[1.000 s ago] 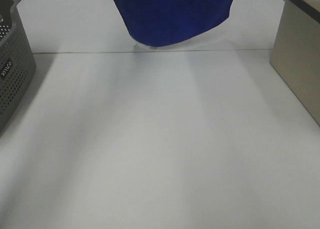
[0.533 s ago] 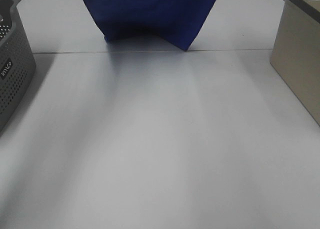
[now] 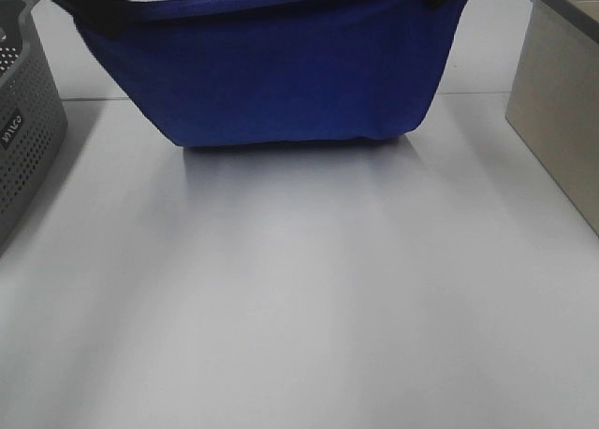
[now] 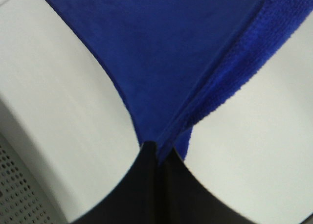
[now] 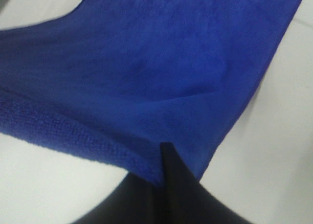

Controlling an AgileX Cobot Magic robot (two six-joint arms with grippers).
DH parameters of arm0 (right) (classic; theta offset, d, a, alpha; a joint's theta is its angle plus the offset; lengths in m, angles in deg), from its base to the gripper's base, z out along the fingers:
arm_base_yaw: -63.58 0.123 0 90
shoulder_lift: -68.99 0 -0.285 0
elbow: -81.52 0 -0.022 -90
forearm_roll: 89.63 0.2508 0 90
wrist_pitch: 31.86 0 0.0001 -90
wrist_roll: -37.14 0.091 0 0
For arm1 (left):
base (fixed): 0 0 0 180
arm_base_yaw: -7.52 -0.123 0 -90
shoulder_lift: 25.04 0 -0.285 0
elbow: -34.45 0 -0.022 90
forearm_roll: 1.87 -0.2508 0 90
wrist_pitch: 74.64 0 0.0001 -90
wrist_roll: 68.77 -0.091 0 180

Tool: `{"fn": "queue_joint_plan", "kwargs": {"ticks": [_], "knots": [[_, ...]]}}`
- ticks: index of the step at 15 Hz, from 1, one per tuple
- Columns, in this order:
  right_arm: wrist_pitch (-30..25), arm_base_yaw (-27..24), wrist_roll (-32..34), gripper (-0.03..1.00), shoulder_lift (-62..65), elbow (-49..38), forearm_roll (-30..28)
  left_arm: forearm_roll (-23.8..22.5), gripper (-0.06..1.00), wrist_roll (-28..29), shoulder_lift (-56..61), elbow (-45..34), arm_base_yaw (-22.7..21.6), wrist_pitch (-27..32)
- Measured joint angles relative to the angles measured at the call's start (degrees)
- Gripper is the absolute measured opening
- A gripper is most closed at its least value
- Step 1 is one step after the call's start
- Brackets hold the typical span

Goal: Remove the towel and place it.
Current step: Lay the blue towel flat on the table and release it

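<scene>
**Towel held spread above the desk**

White desk (image 3: 299, 335) at 6 o'clock. Grey perforated basket (image 3: 23, 139) at 9 o'clock, beige box (image 3: 562, 120) at 3. At 12 o'clock, royal-blue towel (image 3: 281, 82) hanging spread, lower edge down near the desk, contact unclear. Left jaws and right jaws each pinched on a top corner.

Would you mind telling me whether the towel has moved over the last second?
Yes. The towel now hangs lower and wider, its bottom edge past the table seam, nearer the grey basket.
</scene>
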Motion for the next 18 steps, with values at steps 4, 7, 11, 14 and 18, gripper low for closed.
{"fn": "queue_joint_plan", "kwargs": {"ticks": [4, 7, 11, 14, 18], "knots": [[-0.17, 0.57, 0.00, 0.02, 10.08, -16.67, 2.98, 1.20, 0.00, -0.80, 10.66, -13.81, 0.46, -1.26], [-0.11, 0.63, 0.00, 0.02, 16.04, -28.76, 4.53, 4.41, 0.00, -0.86, 15.07, -23.38, 0.46, -1.95], [-0.11, 0.63, 0.11, 0.02, 21.60, -44.06, 7.39, 8.31, 0.00, -0.86, 20.28, -34.49, 0.46, -2.06], [-0.11, 0.63, 0.11, 0.02, 26.01, -55.18, 8.94, 11.75, 0.00, -0.86, 23.09, -41.71, 0.46, -2.01], [0.00, 0.57, 0.23, 0.02, 32.49, -68.47, 10.89, 17.65, 0.00, -0.86, 28.48, -51.11, 0.46, -1.43]]}}
